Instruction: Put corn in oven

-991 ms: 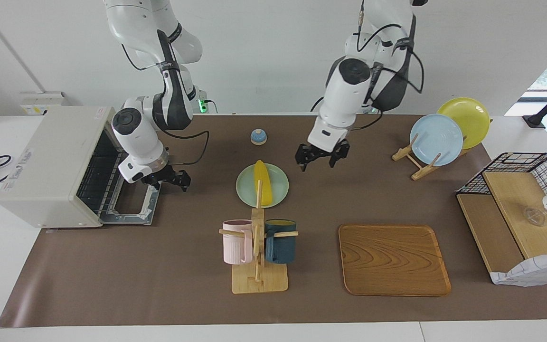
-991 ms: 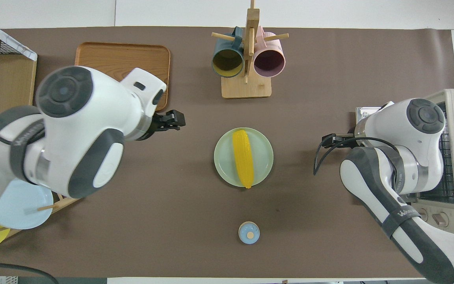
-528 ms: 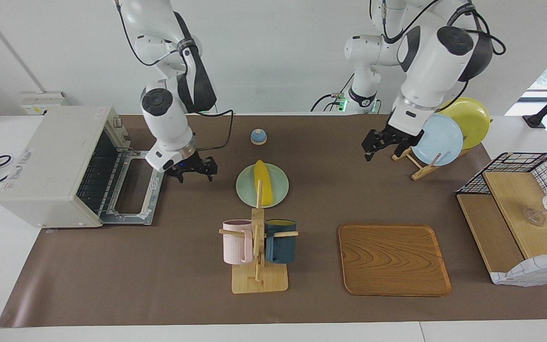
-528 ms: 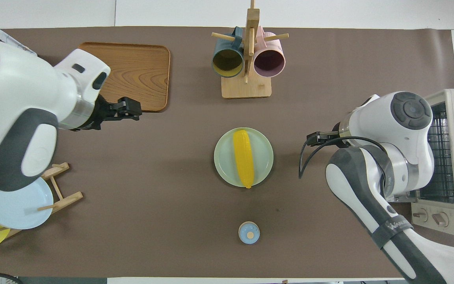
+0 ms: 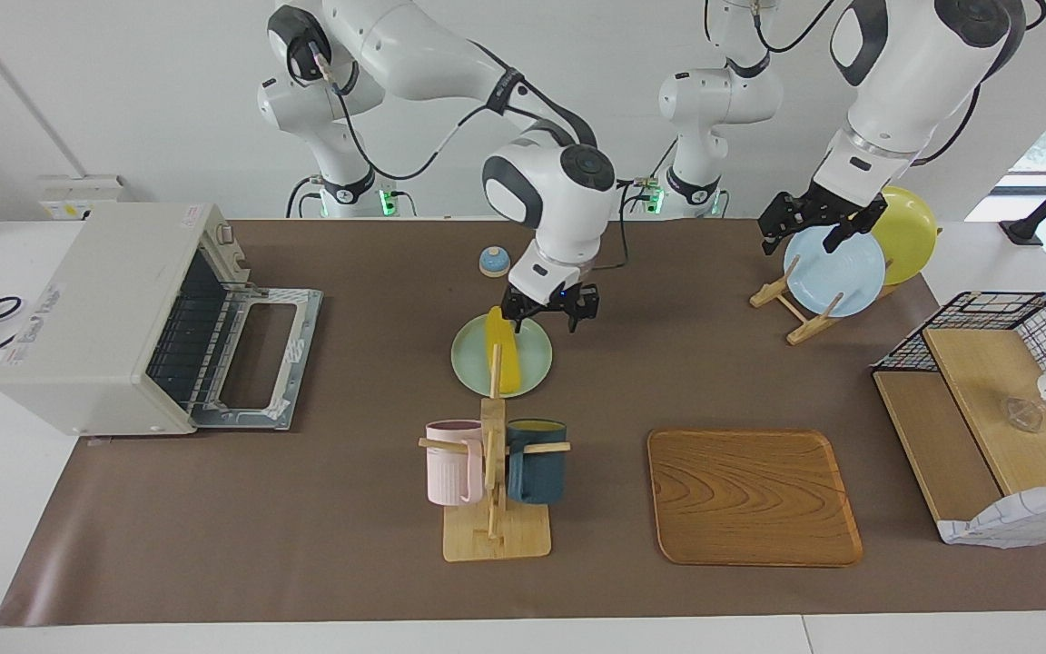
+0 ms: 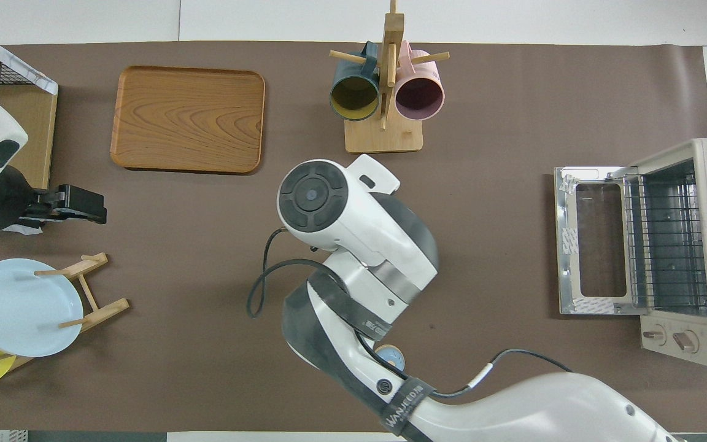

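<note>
We've got the right gripper [image 5: 548, 309] hanging over the pale green round plate [image 5: 534, 365] in the middle of the table, fingers spread apart with nothing between them. The bright yellow tapered corn cob [image 5: 503, 356] lies on that plate; from overhead the right arm covers both completely. The boxy off-white toaster oven [image 5: 101, 313] sits at the right arm's end of the table, well apart from the corn, with its glass door [image 6: 593, 240] dropped flat open and the wire rack [image 6: 666, 239] showing. The left gripper [image 5: 811, 218] is raised beside the wooden plate stand [image 5: 791, 304] that holds the light blue plate [image 5: 836, 268], fingers apart, also empty.
</note>
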You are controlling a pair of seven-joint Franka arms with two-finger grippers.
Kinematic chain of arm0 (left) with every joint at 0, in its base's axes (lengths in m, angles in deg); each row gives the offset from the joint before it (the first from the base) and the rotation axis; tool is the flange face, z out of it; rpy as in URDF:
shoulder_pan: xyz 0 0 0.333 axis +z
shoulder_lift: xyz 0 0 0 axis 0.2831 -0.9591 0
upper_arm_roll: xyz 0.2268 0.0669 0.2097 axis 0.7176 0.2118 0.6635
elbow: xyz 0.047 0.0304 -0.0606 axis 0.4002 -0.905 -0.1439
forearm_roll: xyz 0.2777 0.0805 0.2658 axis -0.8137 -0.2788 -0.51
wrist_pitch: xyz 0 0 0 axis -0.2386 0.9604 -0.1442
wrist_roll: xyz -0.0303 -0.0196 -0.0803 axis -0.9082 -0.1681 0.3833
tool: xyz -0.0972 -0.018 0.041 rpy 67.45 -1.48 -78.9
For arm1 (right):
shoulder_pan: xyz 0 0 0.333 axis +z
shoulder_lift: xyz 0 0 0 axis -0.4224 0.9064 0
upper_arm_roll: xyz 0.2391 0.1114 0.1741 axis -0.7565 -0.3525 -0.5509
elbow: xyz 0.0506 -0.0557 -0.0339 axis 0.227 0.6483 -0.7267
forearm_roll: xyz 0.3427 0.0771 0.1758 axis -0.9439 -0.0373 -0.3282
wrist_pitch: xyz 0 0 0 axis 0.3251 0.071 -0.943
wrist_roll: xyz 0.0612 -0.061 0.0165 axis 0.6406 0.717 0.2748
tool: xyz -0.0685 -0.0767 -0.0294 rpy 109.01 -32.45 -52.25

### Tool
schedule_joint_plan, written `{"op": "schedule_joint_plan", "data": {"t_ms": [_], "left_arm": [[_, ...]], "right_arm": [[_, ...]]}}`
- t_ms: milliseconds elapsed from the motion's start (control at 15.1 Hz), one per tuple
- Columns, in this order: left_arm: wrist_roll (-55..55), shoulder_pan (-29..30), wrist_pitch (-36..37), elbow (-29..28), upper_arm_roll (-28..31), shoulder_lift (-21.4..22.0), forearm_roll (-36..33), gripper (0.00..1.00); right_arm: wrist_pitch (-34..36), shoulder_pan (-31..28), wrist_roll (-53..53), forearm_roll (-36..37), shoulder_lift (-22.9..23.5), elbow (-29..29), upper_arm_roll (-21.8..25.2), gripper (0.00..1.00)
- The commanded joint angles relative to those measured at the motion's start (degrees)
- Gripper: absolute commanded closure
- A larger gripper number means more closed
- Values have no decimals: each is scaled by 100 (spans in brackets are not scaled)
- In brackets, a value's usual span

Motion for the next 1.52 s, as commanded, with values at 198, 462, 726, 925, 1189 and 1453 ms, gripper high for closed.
{"op": "schedule_joint_plan", "data": {"t_ms": [198,462,726,925,1189,1453], "left_arm": [[31,-138,831,1088,2,-452,-138,0],[48,-173,788,890,-7,-523,-138,0],[40,-208,840,1028,-7,-532,-77,0],[40,-199,989,1204,-7,-532,-77,0],[22,-199,955,1213,-7,-523,-85,0],[13,-173,937,1196,-7,-514,-85,0]], "right_arm": [[-397,18,65,222,-91,550,-44,43],[-838,-61,145,222,-250,1087,-53,64],[-873,-43,153,222,-355,1332,-53,67],[-1058,-17,145,222,-452,1632,-53,73],[-1084,-34,145,222,-470,1711,-53,78],[-1014,-17,145,248,-522,1764,-44,100]]}}
